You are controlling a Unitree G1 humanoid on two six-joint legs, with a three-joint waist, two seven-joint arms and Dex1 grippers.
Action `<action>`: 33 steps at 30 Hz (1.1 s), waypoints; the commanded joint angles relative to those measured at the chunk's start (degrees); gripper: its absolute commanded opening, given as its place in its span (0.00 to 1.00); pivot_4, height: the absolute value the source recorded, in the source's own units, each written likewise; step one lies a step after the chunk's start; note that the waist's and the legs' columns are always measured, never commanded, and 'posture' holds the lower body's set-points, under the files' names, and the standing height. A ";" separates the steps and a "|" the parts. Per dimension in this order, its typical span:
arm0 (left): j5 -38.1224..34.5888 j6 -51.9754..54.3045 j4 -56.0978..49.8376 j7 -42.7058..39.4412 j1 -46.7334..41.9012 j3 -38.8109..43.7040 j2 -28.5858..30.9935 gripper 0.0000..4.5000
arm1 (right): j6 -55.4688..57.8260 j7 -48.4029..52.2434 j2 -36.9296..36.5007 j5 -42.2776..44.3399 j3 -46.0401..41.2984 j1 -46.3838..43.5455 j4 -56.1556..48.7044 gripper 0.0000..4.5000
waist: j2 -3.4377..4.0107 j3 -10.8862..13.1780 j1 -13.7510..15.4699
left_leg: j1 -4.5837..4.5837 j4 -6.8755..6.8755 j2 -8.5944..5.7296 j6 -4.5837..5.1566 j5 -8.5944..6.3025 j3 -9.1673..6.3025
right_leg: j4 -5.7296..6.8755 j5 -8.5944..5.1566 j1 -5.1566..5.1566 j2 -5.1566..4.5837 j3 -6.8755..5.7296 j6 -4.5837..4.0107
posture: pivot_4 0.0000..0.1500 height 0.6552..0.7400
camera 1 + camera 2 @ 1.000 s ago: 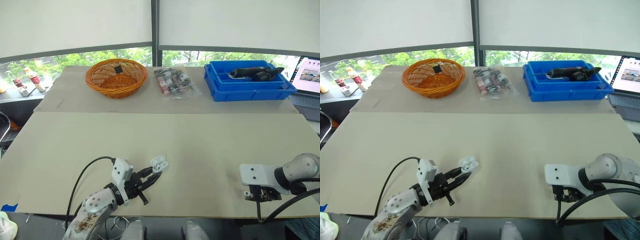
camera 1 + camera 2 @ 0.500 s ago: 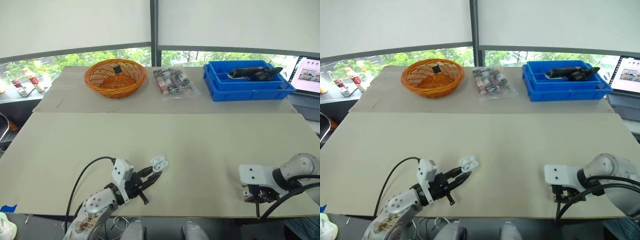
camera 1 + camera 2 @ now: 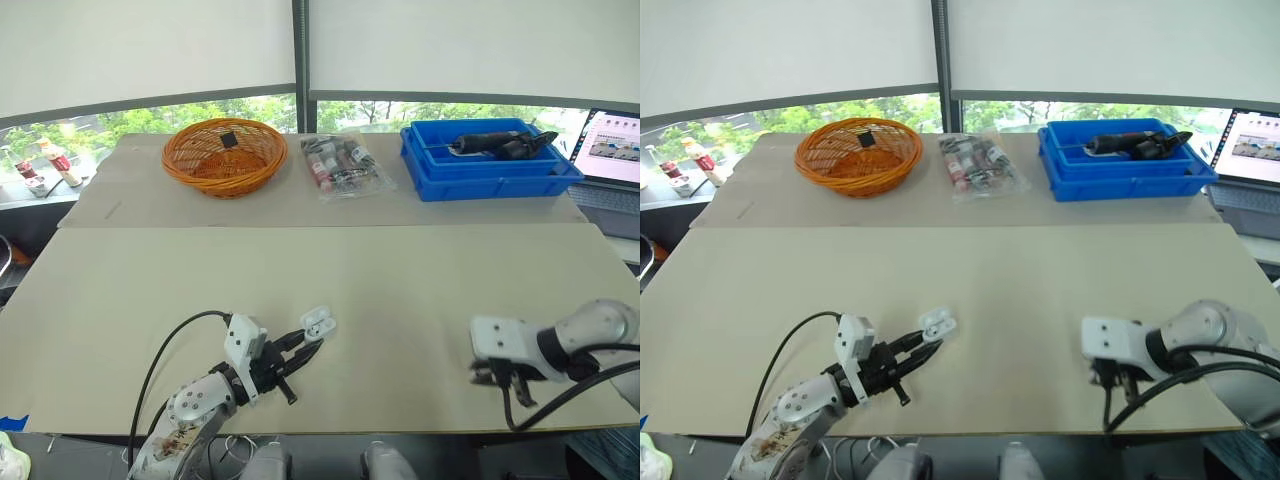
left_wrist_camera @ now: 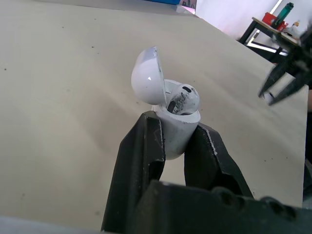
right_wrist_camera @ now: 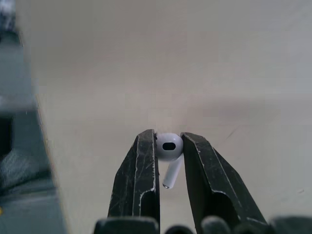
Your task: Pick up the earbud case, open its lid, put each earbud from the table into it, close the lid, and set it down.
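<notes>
Currently, the open earbud case (image 4: pixel 168 114) is clamped by the left gripper (image 4: pixel 175 134), well left of the earbud (image 5: pixel 168 146) pinched by the right gripper (image 5: pixel 168 137).

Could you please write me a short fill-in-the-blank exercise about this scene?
1. The left gripper is shut on the earbud case, whose lid is ____.
2. The right gripper is shut on one white ____.
3. At the table's far edge, the orange basket stands to the robot's ____ of the blue bin.
Missing words: open; earbud; left.
</notes>
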 commanded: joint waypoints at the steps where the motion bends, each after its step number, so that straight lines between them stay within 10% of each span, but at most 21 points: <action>1: -1.18 -1.78 -0.50 -0.94 -2.61 0.45 -0.76 0.12 | 4.14 -6.38 8.00 7.06 -4.34 -4.92 -4.27 0.08 | -0.01 0.01 0.11 | -0.02 -0.01 0.00 0.00 0.00 -0.03 | 0.00 0.00 0.00 0.01 -0.02 0.00 | 1.00 1.00; 12: -2.63 -1.50 0.76 -2.37 -11.14 0.51 -2.47 0.12 | -0.31 -29.03 40.43 13.75 -1.30 -6.08 -11.37 0.08 | -0.07 0.02 0.54 | -0.18 0.07 -0.06 -0.02 0.02 -0.42 | 0.10 0.01 -0.18 -0.05 -0.06 0.00 | 1.00 1.00; 33: -3.54 -0.88 1.36 -3.43 -13.58 1.78 -1.18 0.12 | -19.67 -32.13 42.03 2.34 4.52 -0.84 -0.93 0.08 | -0.06 0.02 0.01 | -0.10 0.03 -0.06 -0.04 0.03 -0.42 | 0.11 0.00 -0.17 -0.03 -0.06 0.00 | 1.00 1.00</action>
